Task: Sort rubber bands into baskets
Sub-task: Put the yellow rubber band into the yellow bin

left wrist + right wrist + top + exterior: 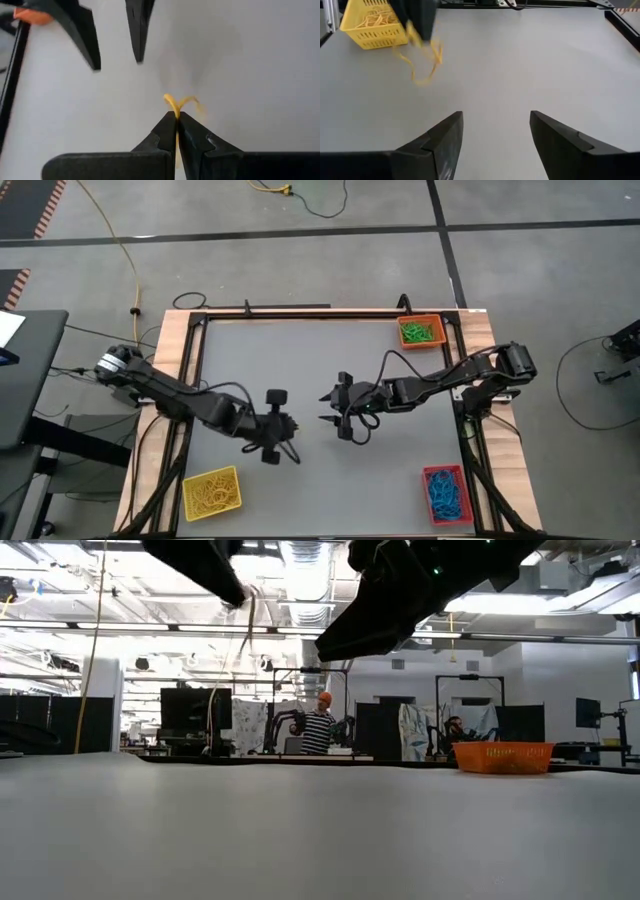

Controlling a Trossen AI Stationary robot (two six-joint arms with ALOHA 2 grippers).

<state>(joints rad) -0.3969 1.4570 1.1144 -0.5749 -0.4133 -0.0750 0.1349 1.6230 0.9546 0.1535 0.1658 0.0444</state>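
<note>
My left gripper (177, 119) is shut on a yellow rubber band (176, 104) above the middle of the table. In the right wrist view that gripper (417, 22) shows with the band (426, 67) dangling under it. My right gripper (496, 132) stands open just to the right of it (326, 408), holding nothing. The yellow basket (212, 492) with yellow bands sits at the near left. The orange basket (421, 331) with green bands is at the far right. The red basket (446, 492) with blue bands is at the near right. My left gripper pinches the yellow rubber band at its upper part (172, 106) between the very tips of its two fingers, which slant down. The rest of the band (422, 75) hangs slack below the fingers, clear of the table.
A dark frame (300, 311) edges the grey table. The middle of the table under both grippers is bare grey surface (300, 370). Beyond the far edge, a person (318, 728) stands in the room behind.
</note>
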